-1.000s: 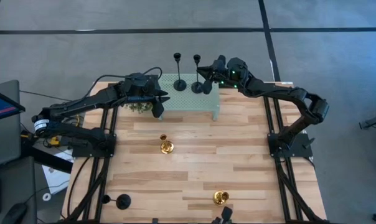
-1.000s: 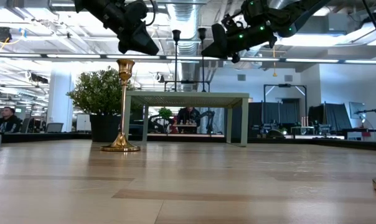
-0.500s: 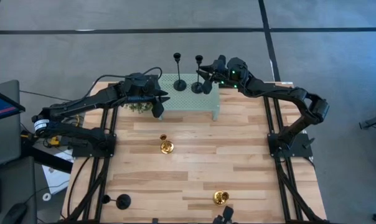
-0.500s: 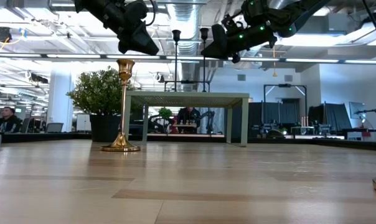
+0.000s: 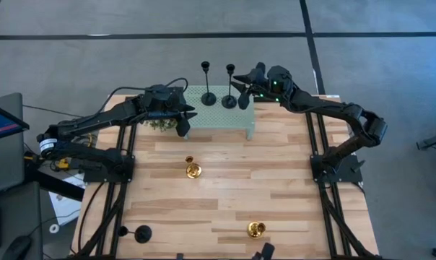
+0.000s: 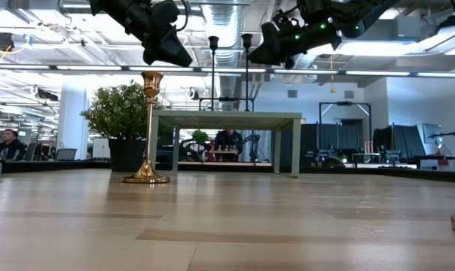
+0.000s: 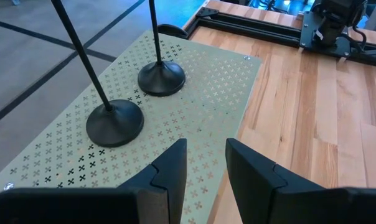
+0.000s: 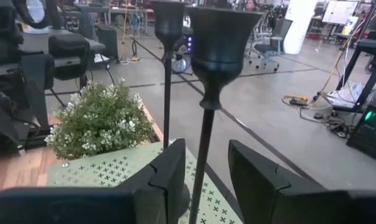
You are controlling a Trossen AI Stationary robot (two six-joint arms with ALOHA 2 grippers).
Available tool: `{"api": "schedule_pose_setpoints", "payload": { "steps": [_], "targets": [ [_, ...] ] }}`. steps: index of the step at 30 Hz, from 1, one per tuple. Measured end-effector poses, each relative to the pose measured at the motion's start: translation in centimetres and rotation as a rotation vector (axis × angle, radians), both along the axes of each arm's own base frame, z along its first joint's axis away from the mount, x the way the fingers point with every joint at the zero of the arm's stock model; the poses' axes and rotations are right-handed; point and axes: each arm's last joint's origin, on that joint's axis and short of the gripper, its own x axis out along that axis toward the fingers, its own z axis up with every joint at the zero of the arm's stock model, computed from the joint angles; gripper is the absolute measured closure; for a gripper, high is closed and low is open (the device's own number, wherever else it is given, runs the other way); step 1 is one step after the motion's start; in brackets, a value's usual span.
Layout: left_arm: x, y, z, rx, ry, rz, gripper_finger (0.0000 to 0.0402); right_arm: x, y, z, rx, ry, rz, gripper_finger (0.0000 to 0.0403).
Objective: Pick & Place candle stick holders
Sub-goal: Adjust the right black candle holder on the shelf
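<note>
Two matte black candle stick holders (image 5: 208,97) (image 5: 229,100) stand by their round bases on the pale green perforated shelf (image 5: 218,115) at the table's far side. My right gripper (image 5: 237,87) is open beside the right one. In the right wrist view its fingers (image 8: 169,174) stand on either side of that holder's thin stem (image 8: 203,162), apart from it. My left gripper (image 5: 183,130) is open and empty above the shelf's left near corner (image 7: 205,144). Two gold holders (image 5: 193,170) (image 5: 256,230) stand on the table. A third black holder (image 5: 141,233) is at the near left.
A small green potted plant (image 5: 159,124) stands left of the shelf, under my left arm. In the low view the shelf (image 6: 227,119) stands on legs, with the tall gold holder (image 6: 147,128) in front of it. Bare wood lies across the table's middle and right.
My right gripper has drawn back a little toward the table's right edge and up, away from the right black holder. That holder stays upright on the shelf.
</note>
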Motion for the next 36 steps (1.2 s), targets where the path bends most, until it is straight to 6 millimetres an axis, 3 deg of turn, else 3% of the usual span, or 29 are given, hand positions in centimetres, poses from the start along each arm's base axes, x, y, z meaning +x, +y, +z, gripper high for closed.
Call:
{"api": "schedule_pose_setpoints", "payload": {
  "steps": [17, 28, 36],
  "targets": [
    [0.0, 0.0, 0.0, 0.000, 0.000, 0.000, 0.0291, 0.3, -0.2, 0.0, -0.020, -0.032, 0.007, 0.0300],
    [0.0, 0.0, 0.0, 0.000, 0.000, 0.000, 0.0291, 1.6, -0.9, -2.5, 0.025, 0.026, 0.008, 0.0322],
    [0.0, 0.0, 0.0, 0.000, 0.000, 0.000, 0.0291, 1.7, -0.9, -2.6, 0.026, 0.033, 0.009, 0.0378]
  ]
}}
